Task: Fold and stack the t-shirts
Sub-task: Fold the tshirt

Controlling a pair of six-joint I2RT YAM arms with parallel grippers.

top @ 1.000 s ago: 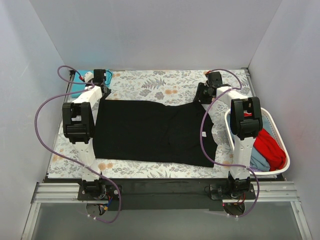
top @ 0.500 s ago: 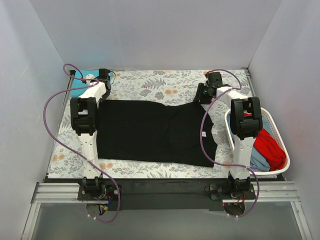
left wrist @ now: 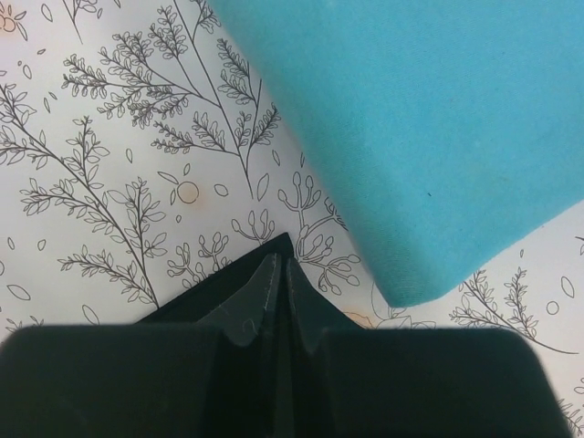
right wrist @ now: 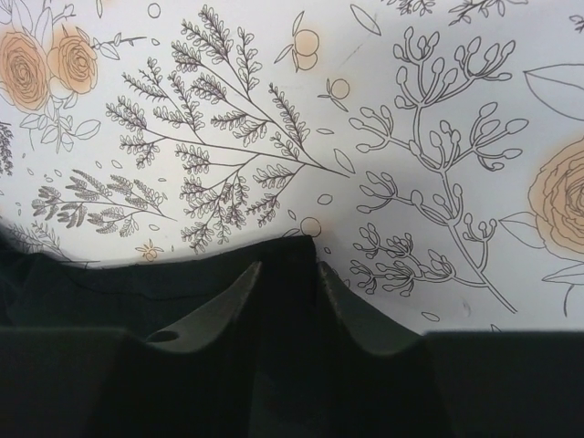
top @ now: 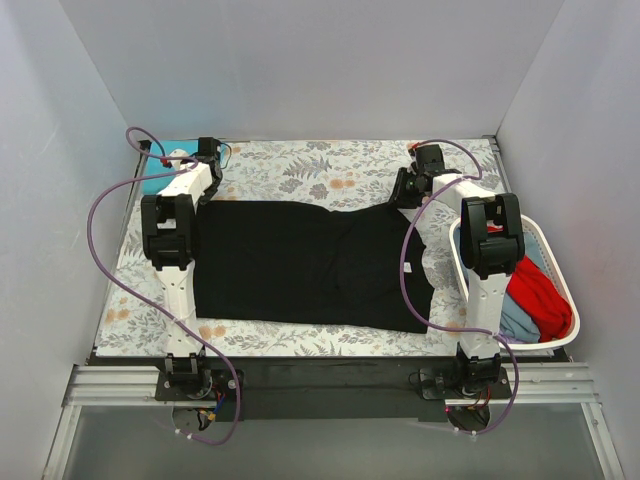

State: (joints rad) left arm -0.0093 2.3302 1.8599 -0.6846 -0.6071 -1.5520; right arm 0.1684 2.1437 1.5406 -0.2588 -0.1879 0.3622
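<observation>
The large black t-shirt lies spread flat on the floral covering. My left gripper is at its far-left corner; in the left wrist view the gripper is shut on the black corner. My right gripper is at the far-right corner; in the right wrist view it is closing on black cloth. The teal t-shirt lies just beyond the left gripper, at the far-left corner of the table. Red and light-blue shirts lie in the basket.
The white laundry basket stands at the right edge beside the right arm. The floral covering shows bare behind the black shirt. Grey walls close in on three sides. Purple cables loop beside both arms.
The left arm has shifted slightly and come down a little, and its gripper has just closed on the black shirt's corner. The right arm has hardly moved.
</observation>
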